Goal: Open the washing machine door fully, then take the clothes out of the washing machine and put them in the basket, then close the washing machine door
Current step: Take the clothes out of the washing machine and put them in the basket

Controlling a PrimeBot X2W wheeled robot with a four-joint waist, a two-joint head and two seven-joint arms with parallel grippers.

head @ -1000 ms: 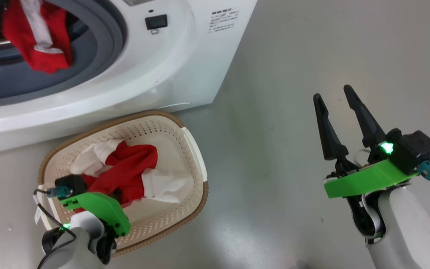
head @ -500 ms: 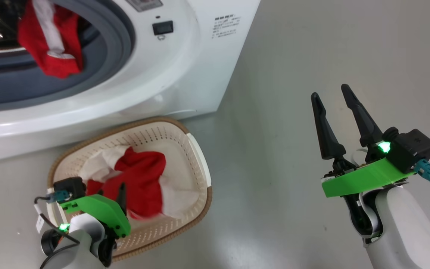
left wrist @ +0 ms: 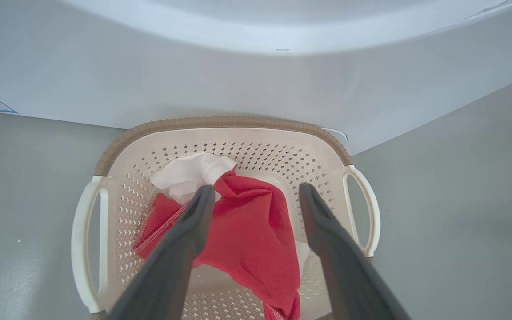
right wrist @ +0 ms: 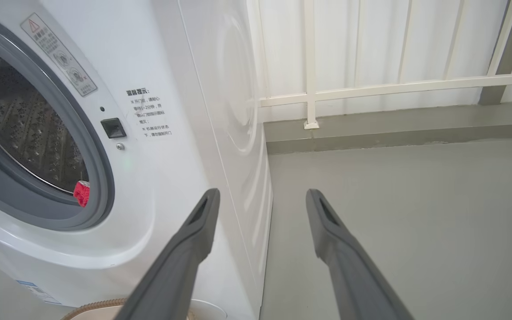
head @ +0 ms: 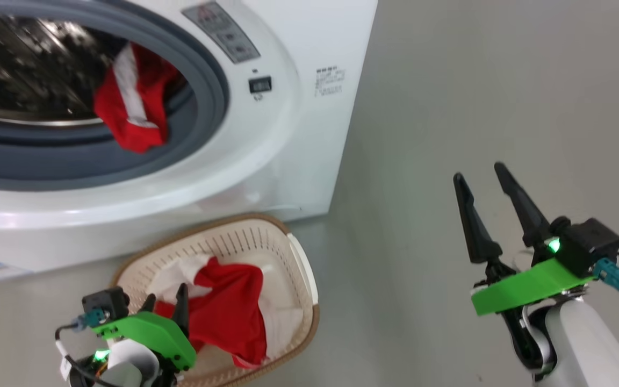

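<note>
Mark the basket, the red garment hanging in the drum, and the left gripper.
basket [left wrist: 220, 121], left wrist view, brown far rim.
red garment [head: 137, 137], head view, lower red part.
left gripper [left wrist: 256, 191], left wrist view, midway between its open fingertips.

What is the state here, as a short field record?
washing machine: opening uncovered, on grey floor
clothes in drum: one red and white garment draped over the grey rubber ring
basket: on floor in front of machine
clothes in basket: red and white fabric
left end effector: open, over the basket, holding nothing
right end effector: open, empty, over the floor
</note>
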